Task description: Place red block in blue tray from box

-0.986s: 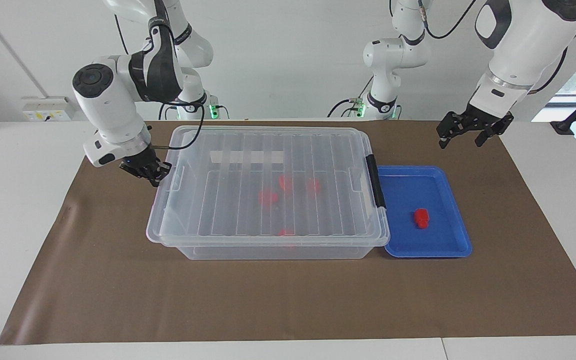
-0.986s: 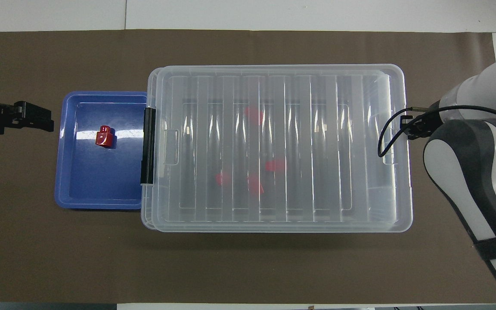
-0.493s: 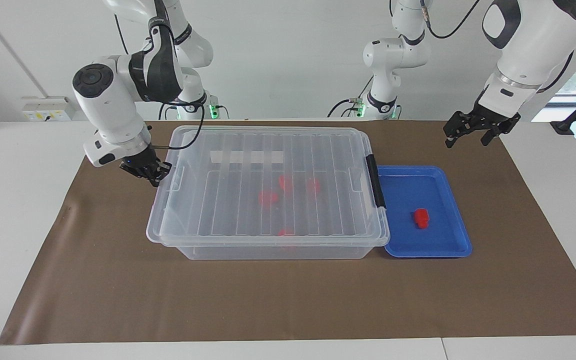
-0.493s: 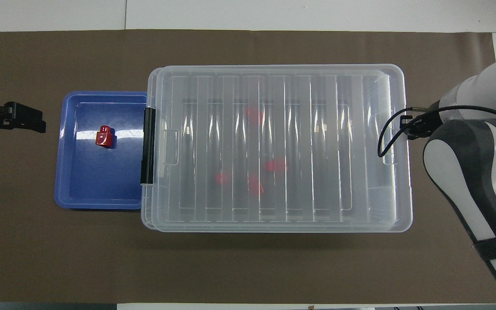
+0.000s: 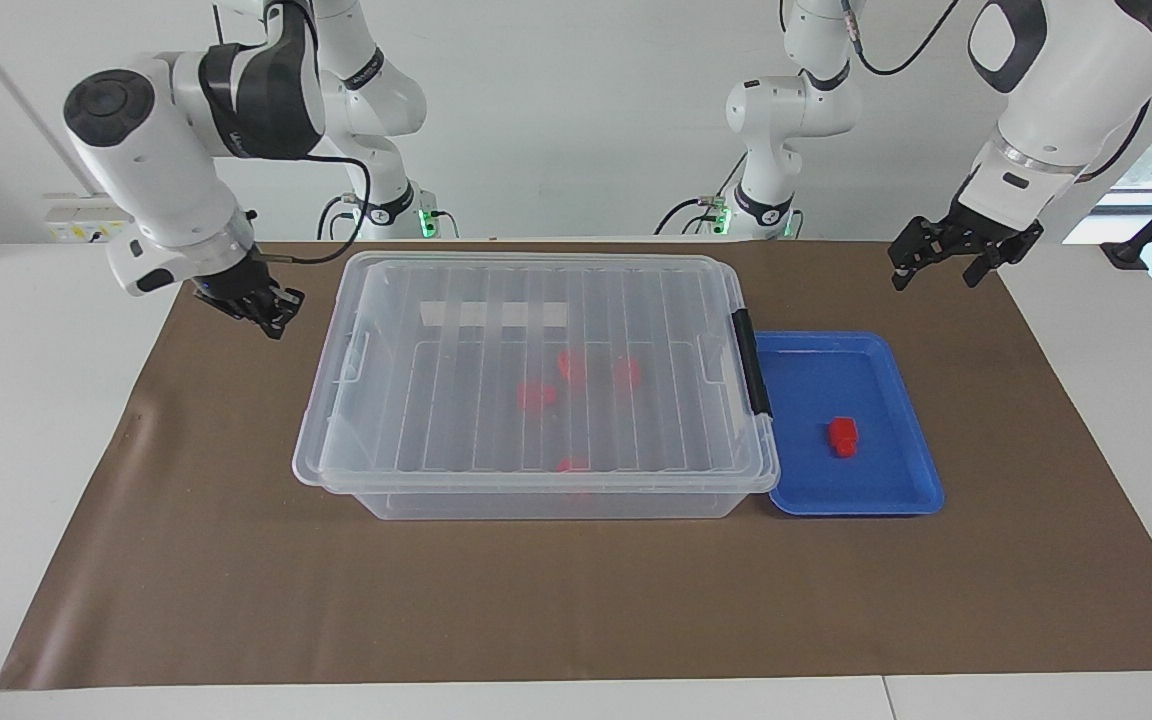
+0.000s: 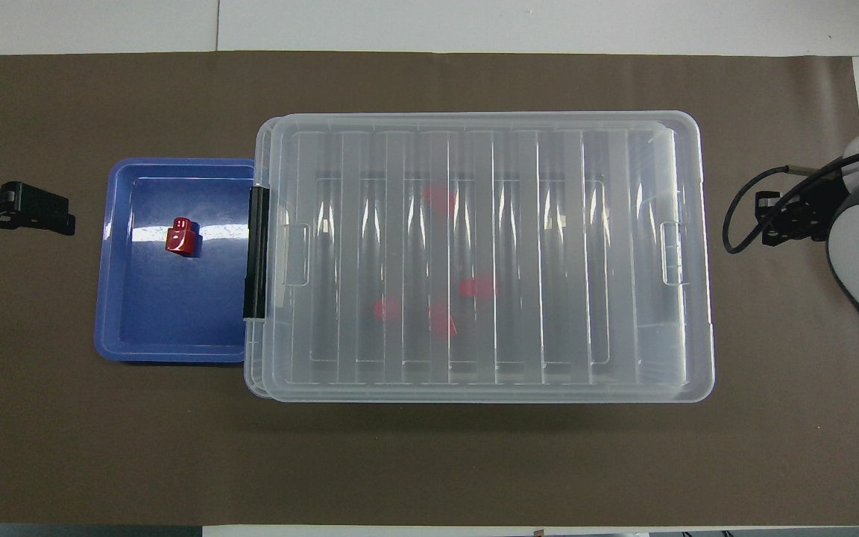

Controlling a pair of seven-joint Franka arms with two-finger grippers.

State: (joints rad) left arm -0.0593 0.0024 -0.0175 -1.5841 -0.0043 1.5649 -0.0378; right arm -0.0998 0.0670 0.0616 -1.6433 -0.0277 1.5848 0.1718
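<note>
The box (image 5: 456, 330) stands mid-table with its ribbed lid on and its black latch (image 5: 756, 365) at the end toward the blue tray (image 5: 816, 480). Several red blocks (image 5: 536, 395) show blurred through the lid. One red block (image 5: 843, 436) lies in the blue tray, beside the box toward the left arm's end. My left gripper (image 5: 939, 264) hangs open and empty over the mat, apart from the tray. My right gripper (image 5: 264, 312) hangs over the mat beside the box's unlatched end, clear of it. In the overhead view: box (image 6: 549, 261), tray (image 6: 168, 321), block (image 6: 180, 237), left gripper (image 6: 34, 212), right gripper (image 6: 772, 220).
A brown mat (image 5: 576, 600) covers the table under everything. Bare mat lies between the box and the table's edge farthest from the robots, and at both ends. White table edges (image 5: 26, 400) frame the mat.
My right gripper has lifted and pulled away from the box's unlatched end, toward the right arm's end of the table. My left gripper has drifted a little farther from the tray. Box and blocks unmoved.
</note>
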